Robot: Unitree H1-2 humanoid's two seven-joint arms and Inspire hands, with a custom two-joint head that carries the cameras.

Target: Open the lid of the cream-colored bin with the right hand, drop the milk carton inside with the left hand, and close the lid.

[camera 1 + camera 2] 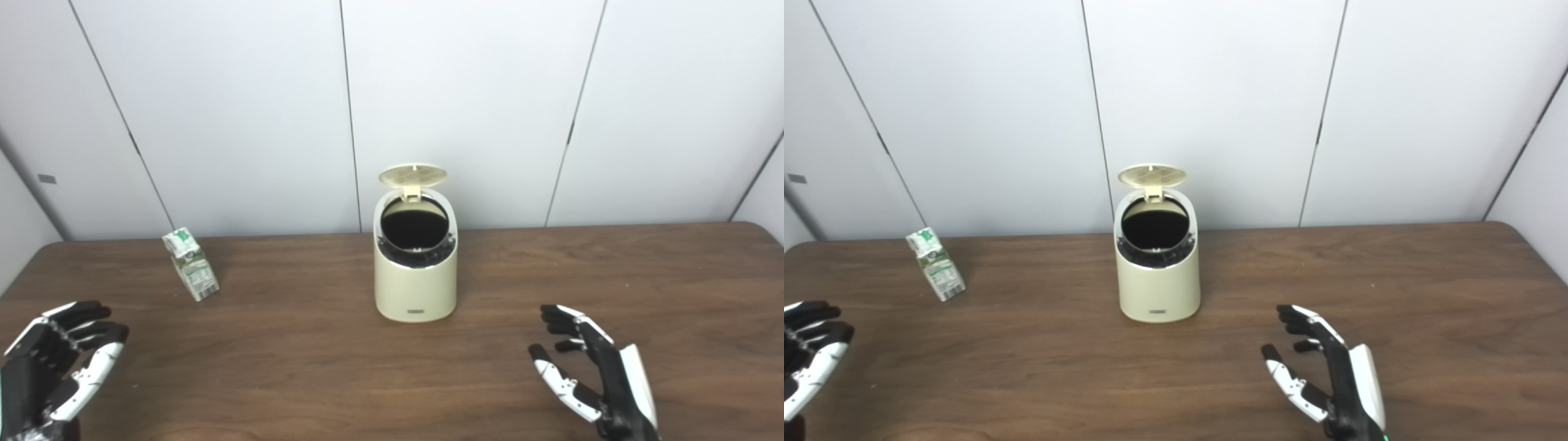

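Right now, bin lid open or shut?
Open. The lid stands tipped up behind the cream-colored bin, and the dark round mouth is exposed. Neither hand touches it.

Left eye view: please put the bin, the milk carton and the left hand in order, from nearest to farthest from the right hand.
1. The bin, lid up, stands mid-table, up and left of the right hand.
2. The milk carton stands beyond the bin, on the table's left side.
3. The left hand is farthest, at the near left edge, open like the right one.
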